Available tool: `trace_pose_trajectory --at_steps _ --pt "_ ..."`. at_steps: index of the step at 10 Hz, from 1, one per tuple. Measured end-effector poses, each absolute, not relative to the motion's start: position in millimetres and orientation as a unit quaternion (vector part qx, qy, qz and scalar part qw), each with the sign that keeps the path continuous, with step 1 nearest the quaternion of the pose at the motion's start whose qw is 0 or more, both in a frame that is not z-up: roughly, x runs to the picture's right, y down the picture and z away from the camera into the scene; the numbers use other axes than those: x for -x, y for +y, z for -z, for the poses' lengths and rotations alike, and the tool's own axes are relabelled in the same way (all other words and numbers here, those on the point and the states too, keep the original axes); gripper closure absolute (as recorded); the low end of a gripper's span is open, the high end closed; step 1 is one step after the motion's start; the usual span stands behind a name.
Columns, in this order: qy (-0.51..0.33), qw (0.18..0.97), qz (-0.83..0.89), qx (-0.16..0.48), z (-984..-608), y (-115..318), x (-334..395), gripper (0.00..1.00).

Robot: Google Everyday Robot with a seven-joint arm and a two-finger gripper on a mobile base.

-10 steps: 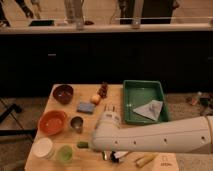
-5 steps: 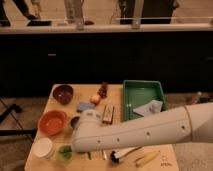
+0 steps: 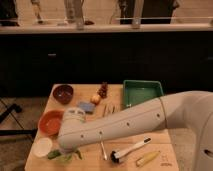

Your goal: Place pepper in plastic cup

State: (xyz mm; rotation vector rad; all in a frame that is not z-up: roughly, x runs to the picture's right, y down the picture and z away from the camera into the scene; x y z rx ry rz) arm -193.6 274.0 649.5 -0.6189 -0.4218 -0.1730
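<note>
Dark cabinet fronts (image 3: 100, 60) behind a wooden table (image 3: 83, 93), pale ledge (image 3: 165, 28) above, grey floor (image 3: 25, 92)

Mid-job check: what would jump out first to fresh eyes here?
The big white arm grabs the eye first, stretched from the right across the table to its front-left corner, where its end hides the gripper. Next come the green tray at the back right and the orange bowl on the left.

Gripper hidden beneath smooth matt arm (image 3: 125, 125); table (image 3: 167, 142) wood, tray (image 3: 142, 83) perhaps plastic.
</note>
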Motion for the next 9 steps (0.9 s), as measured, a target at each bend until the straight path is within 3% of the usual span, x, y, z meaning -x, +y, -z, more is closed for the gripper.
trace_pose_trajectory --at_steps 9 --pt "-0.191 0.918 0.105 0.332 -678.3 290.4 202.4 1.0"
